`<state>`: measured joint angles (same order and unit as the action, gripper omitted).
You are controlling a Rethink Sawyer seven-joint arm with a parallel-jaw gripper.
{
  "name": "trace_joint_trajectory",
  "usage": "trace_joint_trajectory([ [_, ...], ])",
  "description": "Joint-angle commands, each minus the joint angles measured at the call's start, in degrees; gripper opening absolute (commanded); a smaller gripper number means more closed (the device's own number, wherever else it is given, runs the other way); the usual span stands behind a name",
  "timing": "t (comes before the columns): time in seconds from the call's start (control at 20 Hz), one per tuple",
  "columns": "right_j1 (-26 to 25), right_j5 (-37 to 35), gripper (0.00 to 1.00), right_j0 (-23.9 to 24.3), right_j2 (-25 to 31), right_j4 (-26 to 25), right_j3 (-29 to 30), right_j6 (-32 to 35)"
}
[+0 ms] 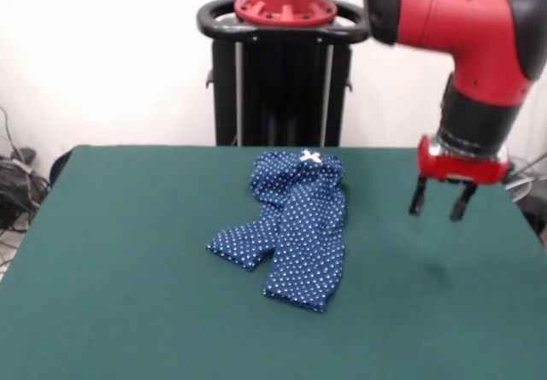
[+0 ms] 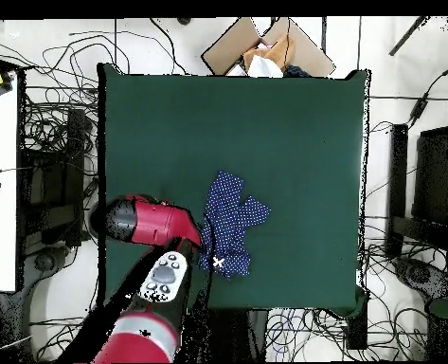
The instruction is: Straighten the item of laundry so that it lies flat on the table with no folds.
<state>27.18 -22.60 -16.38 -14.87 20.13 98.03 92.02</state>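
The navy-blue polka-dot trousers lie rumpled near the middle of the green table. The waistband with its small bow points toward the pedestal and is bunched. One leg runs toward the camera and the other bends off to the left. My gripper hangs open and empty above the table, well to the right of the trousers and clear of them. In the overhead view the trousers lie by the table's bottom edge. The red arm sits just to their left and covers the gripper.
The black pedestal stands behind the table's far edge. In the overhead view an open cardboard box sits beyond the top edge. Cables crowd the floor on the left, and dark equipment stands on the right.
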Motion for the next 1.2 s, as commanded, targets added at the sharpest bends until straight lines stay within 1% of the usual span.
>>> trace_joint_trajectory([
  [0.05, -0.70, -7.39, 1.00, -2.28, -13.27, 1.90, -8.72, 20.70],
  [0.2, -3.55, 0.59, 1.00, 0.36, -12.22, 0.95, -8.94, 17.78],
  [0.3, -5.48, 4.14, 1.00, 1.55, -11.85, 0.61, -9.68, 17.07],
  [0.5, -7.92, 5.12, 1.00, 1.60, -11.94, 0.98, -10.50, 17.06],
  [0.7, -8.83, 7.72, 1.00, 2.95, -9.70, 1.44, -9.48, 15.91],
  [0.85, -10.10, 7.71, 1.00, 3.45, -8.90, 1.44, -9.53, 15.14],
  [1.05, -11.07, 10.40, 1.00, 7.14, -3.52, 0.29, -8.11, 12.29],
  [1.2, -11.81, 10.22, 1.00, 9.28, -0.76, -0.87, -7.61, 10.10],
])
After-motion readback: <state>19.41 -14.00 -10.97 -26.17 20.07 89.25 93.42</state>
